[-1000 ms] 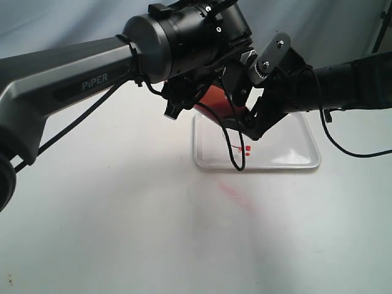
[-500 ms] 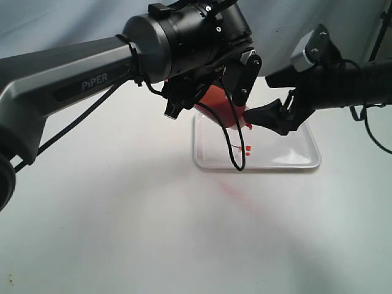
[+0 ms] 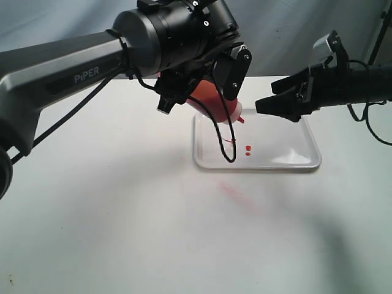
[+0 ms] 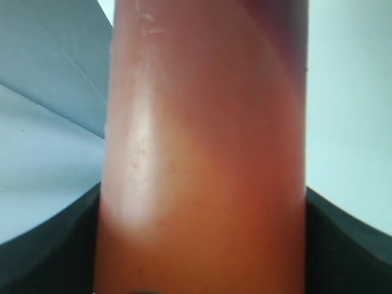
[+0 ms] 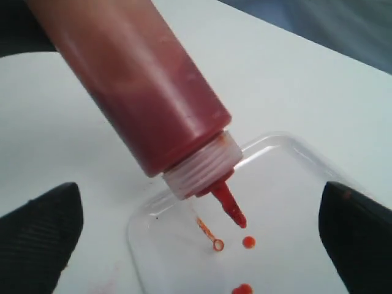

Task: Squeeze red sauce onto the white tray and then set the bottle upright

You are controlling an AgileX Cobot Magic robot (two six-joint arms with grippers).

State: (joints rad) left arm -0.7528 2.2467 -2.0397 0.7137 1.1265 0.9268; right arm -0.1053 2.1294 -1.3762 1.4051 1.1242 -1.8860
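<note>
Left end effector (image 3: 217, 92) pinches one bottle (image 5: 147, 92), right end effector (image 3: 264, 100) spread; one tray (image 3: 288, 147), two red sauce drops (image 3: 248, 147).

bottle (image 3: 207, 101) above white tray (image 3: 288, 165), left end (cable (image 3: 226, 160) dangling), right wide open

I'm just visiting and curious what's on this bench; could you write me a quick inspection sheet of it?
Surface: white tabletop with faint pink smear.
Job's things: translucent red-orange plastic squeeze bottle tilted nozzle-down over glossy white rectangular plastic tray; round red sauce drops on it.
Clutter: nothing seen.
Grippers: left pincer shut on bottle; right pincer open, empty, clear of bottle.
Cables: black cable loop hangs from left arm.
Surroundings: blue-grey cloth backdrop.
</note>
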